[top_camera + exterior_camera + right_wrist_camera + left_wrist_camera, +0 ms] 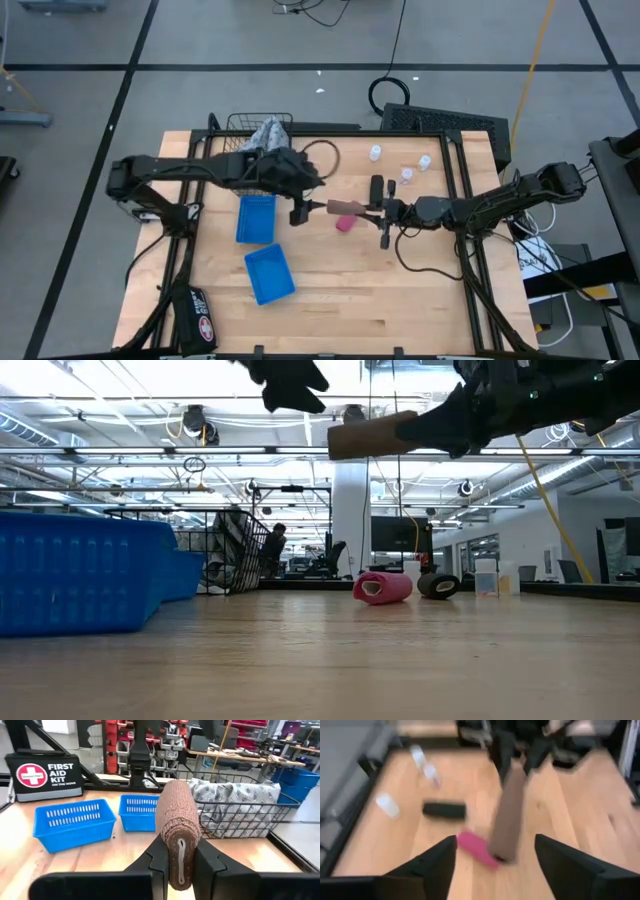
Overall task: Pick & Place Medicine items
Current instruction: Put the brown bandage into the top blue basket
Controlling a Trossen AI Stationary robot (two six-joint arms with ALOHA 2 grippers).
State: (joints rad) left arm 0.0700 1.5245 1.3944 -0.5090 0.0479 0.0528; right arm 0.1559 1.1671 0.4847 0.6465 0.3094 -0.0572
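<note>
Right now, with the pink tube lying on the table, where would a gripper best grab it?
Probably around the middle of the pink tube, coming from straight above. It lies on its side on the table with nothing touching it, so the jaws can close across its round body. The left gripper is open and empty. The right gripper is holding a brown roll.
</note>
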